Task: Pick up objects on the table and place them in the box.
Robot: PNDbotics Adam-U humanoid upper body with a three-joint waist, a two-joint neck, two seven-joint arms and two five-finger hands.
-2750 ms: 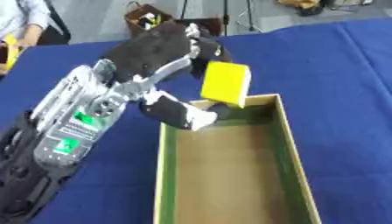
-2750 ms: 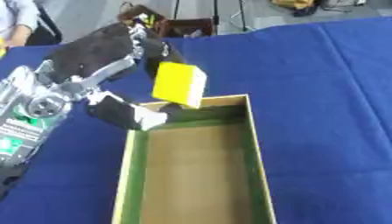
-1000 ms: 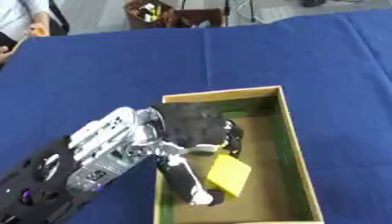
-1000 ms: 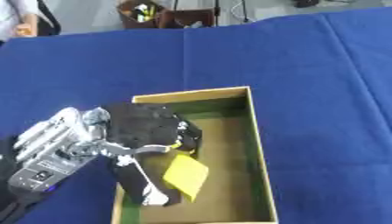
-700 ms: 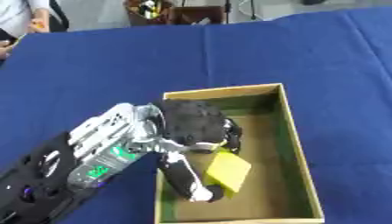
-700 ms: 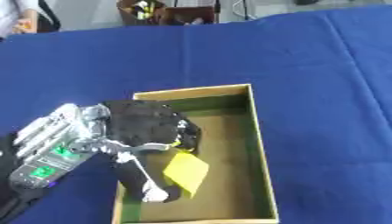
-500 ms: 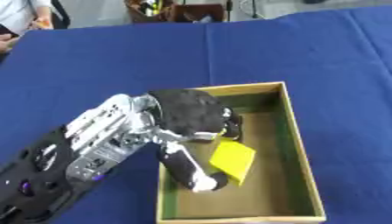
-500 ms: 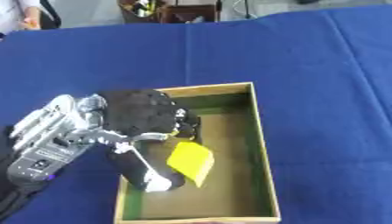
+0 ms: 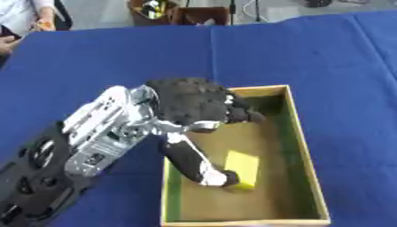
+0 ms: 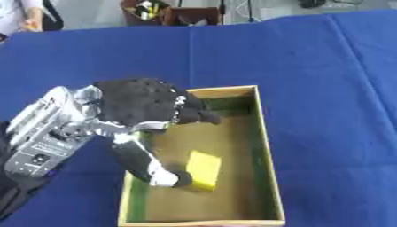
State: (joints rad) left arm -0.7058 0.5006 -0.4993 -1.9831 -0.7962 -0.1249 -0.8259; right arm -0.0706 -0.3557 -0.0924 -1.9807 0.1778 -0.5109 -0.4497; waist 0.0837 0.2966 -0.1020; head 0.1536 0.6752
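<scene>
The yellow block [image 9: 242, 169] has been set down in the box [image 9: 298, 133] toward 6 o'clock, the left robot hand [image 9: 190, 111] now spread apart with its thumb beside it, so this item counts as placed.

Bench draped in blue cloth, with a pale floor beyond

The bench covered in deep blue cloth [image 9: 108, 57] fills most of both views. Past its far edge a strip of pale grey floor [image 9: 101, 13] is seen, where a dark brown box-like piece of furniture [image 9: 174, 13] stands, its contents indistinct.
</scene>
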